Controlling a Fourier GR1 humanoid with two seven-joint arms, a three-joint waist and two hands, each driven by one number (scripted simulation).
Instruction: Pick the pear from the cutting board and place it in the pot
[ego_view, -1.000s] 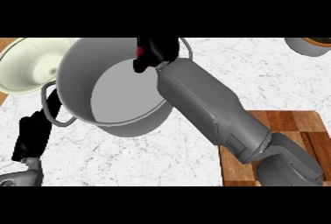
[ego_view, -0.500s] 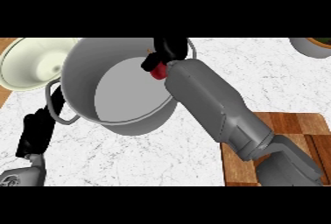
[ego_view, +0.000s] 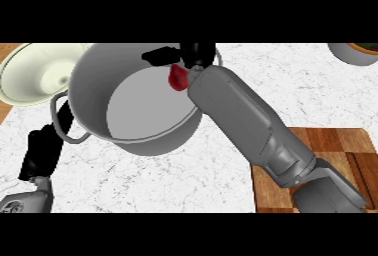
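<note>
head view: the right hand is over the big grey pot, and its black fingers have opened away from the red pear. the pear is above the pot's inside, near the far rim. the wooden cutting board sits at the right. the left hand is open with straight fingers, just beside the pot's handle. a cream plate is at the left.

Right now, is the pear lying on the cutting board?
No: the pear has just been let go by the right hand over the pot, and the visible part of the cutting board carries no fruit.
</note>
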